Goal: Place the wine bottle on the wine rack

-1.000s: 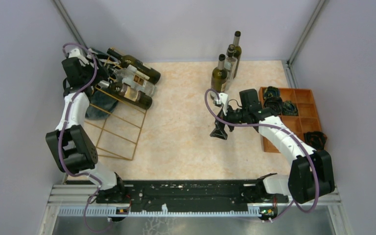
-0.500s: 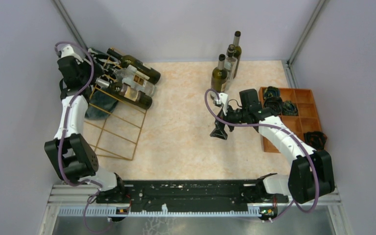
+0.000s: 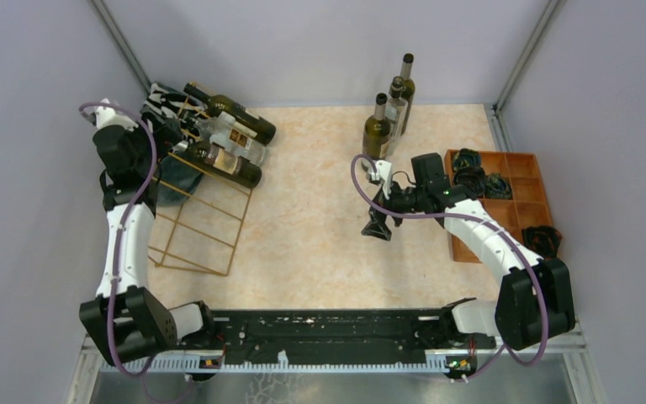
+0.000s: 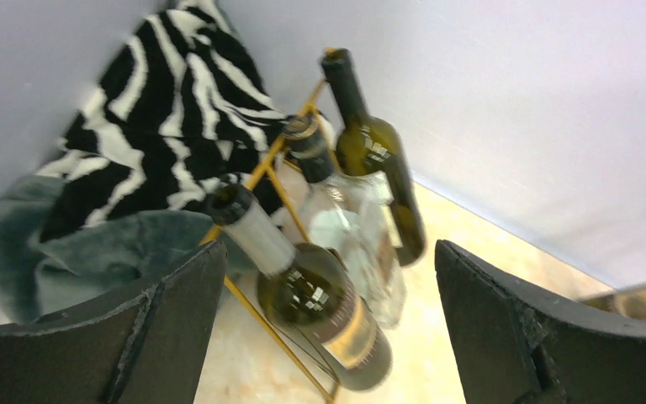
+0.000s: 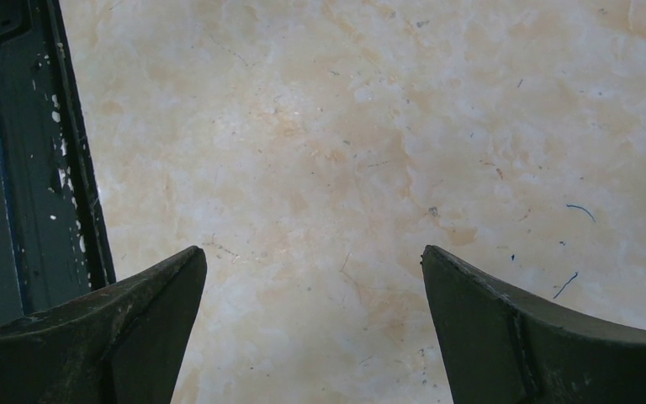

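The gold wire wine rack (image 3: 198, 227) leans at the left by the wall, and its wires (image 4: 262, 171) also show in the left wrist view. Three wine bottles lie on its upper cells: a dark labelled one (image 4: 324, 303), a clear one (image 4: 345, 227) and a green one (image 4: 378, 160). My left gripper (image 3: 158, 133) hovers open just off their necks, holding nothing. Three more wine bottles (image 3: 377, 126) stand upright at the back centre. My right gripper (image 3: 378, 227) hangs open over bare tabletop, its jaws (image 5: 311, 250) empty.
A zebra-striped cloth (image 4: 160, 126) and a grey-green cloth (image 3: 168, 189) lie behind and under the rack in the left corner. An orange-brown compartment tray (image 3: 521, 164) with black items sits at the right. Grey walls close in left, back and right.
My left arm has risen a little at the rack, its gripper staying open. The bottles and the right arm have not moved.
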Available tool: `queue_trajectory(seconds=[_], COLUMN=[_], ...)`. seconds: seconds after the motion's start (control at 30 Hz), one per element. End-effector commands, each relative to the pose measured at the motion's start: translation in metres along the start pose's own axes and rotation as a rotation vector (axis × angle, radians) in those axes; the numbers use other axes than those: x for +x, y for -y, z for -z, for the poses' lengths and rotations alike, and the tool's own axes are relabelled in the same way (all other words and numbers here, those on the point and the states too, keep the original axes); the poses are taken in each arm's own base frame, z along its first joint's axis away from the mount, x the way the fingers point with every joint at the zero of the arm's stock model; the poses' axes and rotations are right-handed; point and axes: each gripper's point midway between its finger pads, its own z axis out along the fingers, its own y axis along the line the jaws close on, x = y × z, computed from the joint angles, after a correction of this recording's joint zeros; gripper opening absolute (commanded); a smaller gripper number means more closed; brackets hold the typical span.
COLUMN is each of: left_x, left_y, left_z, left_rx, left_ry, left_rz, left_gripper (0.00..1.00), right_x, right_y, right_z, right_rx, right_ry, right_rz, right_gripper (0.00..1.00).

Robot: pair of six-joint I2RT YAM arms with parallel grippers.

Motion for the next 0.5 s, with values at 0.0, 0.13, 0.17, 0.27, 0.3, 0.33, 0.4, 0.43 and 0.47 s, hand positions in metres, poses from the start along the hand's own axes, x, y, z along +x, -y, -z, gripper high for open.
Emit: queue_trajectory(seconds=[0.0, 0.13, 0.17, 0.27, 0.3, 0.33, 0.4, 0.43, 0.47], left_x=[-0.014, 0.001, 0.005, 0.020, 0.024, 0.028, 0.038, 0.042, 0.046], left_y=[0.045, 0.074, 0.081, 0.101, 0.107, 0.111, 0.119, 0.122, 0.125], left_z=[0.032, 0.065, 0.074, 0.102, 0.111, 0.119, 0.136, 0.143, 0.150], left_rx=[0.221, 0.405, 0.458, 0.608, 0.649, 0.683, 0.752, 0.785, 0.810], left_ry=[0.042, -0.005, -0.020, -0.077, -0.101, -0.128, -0.186, -0.210, -0.231], left_rz=[0.064, 0.083, 0.085, 0.095, 0.102, 0.112, 0.134, 0.141, 0.155], left_gripper=[0.99, 0.99, 0.99, 0.99, 0.99, 0.99, 0.99, 0.99, 0.99], right_x=[-0.010, -0.009, -0.008, -0.007, -0.007, -0.006, -0.005, -0.004, -0.003], right_y=[-0.004, -0.005, -0.005, -0.004, -0.004, -0.003, -0.002, 0.000, 0.000], right_z=[0.005, 0.006, 0.007, 0.010, 0.011, 0.012, 0.014, 0.015, 0.016], right_rx=[0.000, -0.007, -0.008, -0.012, -0.012, -0.011, -0.008, -0.004, -0.004], right_ry=[0.027, 0.027, 0.028, 0.035, 0.036, 0.037, 0.038, 0.040, 0.042], right_rz=[0.069, 0.086, 0.087, 0.089, 0.089, 0.090, 0.092, 0.091, 0.088], right_gripper=[0.98, 0.98, 0.98, 0.98, 0.98, 0.98, 0.98, 0.98, 0.98])
